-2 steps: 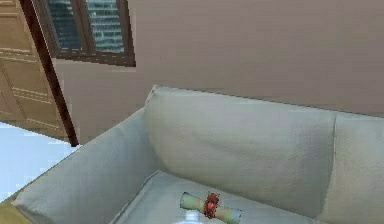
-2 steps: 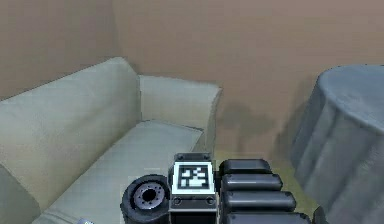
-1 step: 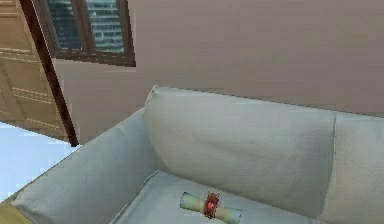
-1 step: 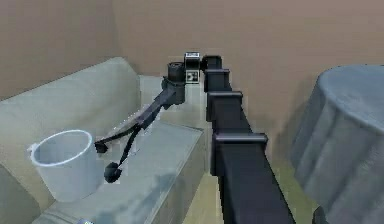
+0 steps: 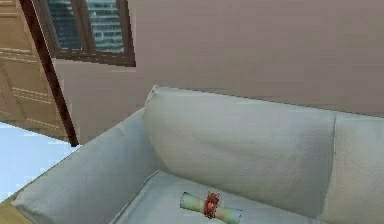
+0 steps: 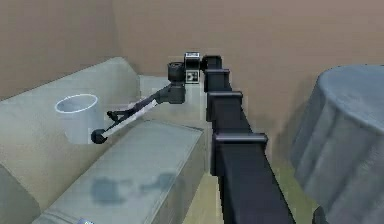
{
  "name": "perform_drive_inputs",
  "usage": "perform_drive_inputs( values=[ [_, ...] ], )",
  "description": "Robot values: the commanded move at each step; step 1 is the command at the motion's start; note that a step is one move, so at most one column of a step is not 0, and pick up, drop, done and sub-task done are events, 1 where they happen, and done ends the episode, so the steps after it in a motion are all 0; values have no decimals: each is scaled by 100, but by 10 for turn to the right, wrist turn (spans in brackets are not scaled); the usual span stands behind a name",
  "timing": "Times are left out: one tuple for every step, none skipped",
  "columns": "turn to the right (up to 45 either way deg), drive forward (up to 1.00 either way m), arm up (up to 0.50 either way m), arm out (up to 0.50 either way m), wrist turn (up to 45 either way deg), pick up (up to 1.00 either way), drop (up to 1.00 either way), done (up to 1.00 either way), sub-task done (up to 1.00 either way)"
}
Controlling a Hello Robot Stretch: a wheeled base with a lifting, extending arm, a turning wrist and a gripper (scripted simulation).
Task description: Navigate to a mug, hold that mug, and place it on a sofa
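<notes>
Arm [image 6: 240, 150] stretches out over sofa [image 6: 140, 165] seat | hand [image 6: 100, 134] tips at white mug [image 6: 77, 117], low on its wall | mug upright, toward arm side view's left of hand, before backrest | cannot tell whether held or resting on cushion | next, likely: release there

light: I saw soft, even light
window [image 5: 90, 28]: looked daylit, forward view's upper left
sofa [image 5: 240, 130]: creases were faintly shaded
</notes>
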Motion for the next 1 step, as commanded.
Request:
perform_drive_inputs(
  values=[
    [0, 0, -26, 0, 0, 0, 0, 0, 0]
  ],
)
